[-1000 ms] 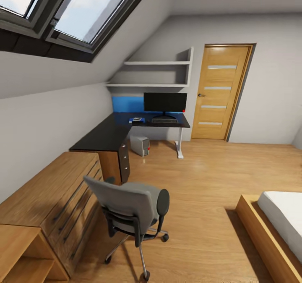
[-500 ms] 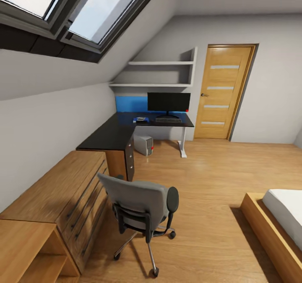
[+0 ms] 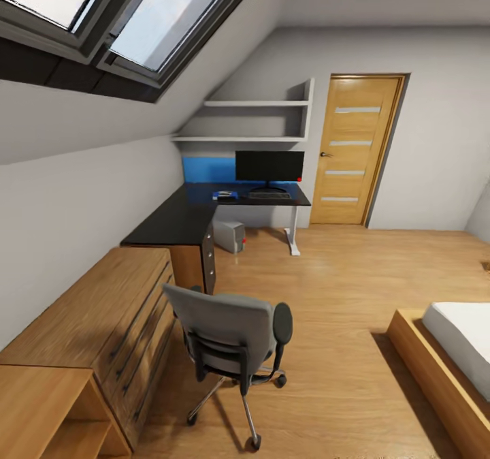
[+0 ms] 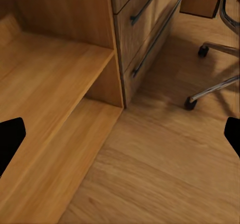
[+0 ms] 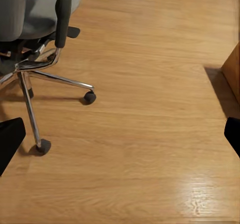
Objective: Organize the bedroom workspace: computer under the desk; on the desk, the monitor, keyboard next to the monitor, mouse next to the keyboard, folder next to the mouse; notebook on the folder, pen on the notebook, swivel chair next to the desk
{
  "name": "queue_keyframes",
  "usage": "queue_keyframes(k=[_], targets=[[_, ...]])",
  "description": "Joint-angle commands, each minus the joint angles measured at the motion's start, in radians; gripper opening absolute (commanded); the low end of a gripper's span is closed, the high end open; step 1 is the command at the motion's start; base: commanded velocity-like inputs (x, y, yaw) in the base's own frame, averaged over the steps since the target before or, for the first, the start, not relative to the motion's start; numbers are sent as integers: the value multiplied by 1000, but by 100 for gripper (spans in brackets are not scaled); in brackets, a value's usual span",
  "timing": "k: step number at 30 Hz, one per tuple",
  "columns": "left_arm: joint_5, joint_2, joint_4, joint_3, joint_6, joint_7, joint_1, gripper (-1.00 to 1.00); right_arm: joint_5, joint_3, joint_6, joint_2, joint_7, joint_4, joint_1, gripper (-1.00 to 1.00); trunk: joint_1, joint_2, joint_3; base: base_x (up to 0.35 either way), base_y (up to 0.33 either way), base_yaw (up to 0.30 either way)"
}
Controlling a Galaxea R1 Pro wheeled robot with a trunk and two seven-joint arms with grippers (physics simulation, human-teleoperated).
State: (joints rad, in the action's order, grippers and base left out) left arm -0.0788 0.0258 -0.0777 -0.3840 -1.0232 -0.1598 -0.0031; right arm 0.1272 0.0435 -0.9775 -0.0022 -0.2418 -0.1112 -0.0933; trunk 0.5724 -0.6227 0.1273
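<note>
The swivel chair [image 3: 231,333], grey with black armrests and a chrome base, stands on the floor in the near middle with its back toward me, apart from the black L-shaped desk [image 3: 178,218]. On the far desk wing stand the monitor [image 3: 269,166] and, in front of it, the keyboard [image 3: 269,195]. Left of the keyboard lies the blue folder [image 3: 225,194] with something pale on it; mouse, notebook and pen are too small to tell. The computer [image 3: 229,235] sits under the desk. My left gripper [image 4: 120,139] is open by the dresser's foot, and my right gripper [image 5: 120,136] is open over the floor beside the chair's base [image 5: 35,74].
A wooden dresser [image 3: 102,312] with a low open shelf unit [image 3: 41,411] lines the left wall under the sloped roof windows. A bed [image 3: 452,357] fills the right near corner. A wooden door [image 3: 352,149] is in the far wall, with wall shelves [image 3: 252,120] above the desk.
The whole view has shifted as the camera moved: chair and dresser first slid right, then the door, desk and monitor drifted slightly left. Nothing in the room has moved by itself.
</note>
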Motion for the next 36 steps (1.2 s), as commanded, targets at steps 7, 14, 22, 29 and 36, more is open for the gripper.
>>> queue_keyframes(k=[7, 14, 22, 29, 36], targets=[[-9, 0, -1, -2, -1, -9, 0, 100, 8, 4, -1, 1, -10, 1, -1, 100, 0, -1, 0, 0, 185, -58], [-9, 0, -1, -2, -1, -9, -1, 100, 8, 4, -1, 1, -10, 1, -1, 100, 0, -1, 0, 0, 163, -6], [-9, 0, -1, -1, -1, -9, 0, 100, 8, 4, -1, 1, -10, 1, -1, 100, 0, -1, 0, 0, 39, -10], [-9, 0, -1, -1, -1, -8, 0, 100, 8, 4, -1, 1, -10, 1, -1, 100, 0, -1, -5, 0, 109, -136], [-9, 0, -1, -1, -1, -7, 0, 100, 8, 4, -1, 1, -10, 1, -1, 100, 0, -1, -7, -2, 88, -36]])
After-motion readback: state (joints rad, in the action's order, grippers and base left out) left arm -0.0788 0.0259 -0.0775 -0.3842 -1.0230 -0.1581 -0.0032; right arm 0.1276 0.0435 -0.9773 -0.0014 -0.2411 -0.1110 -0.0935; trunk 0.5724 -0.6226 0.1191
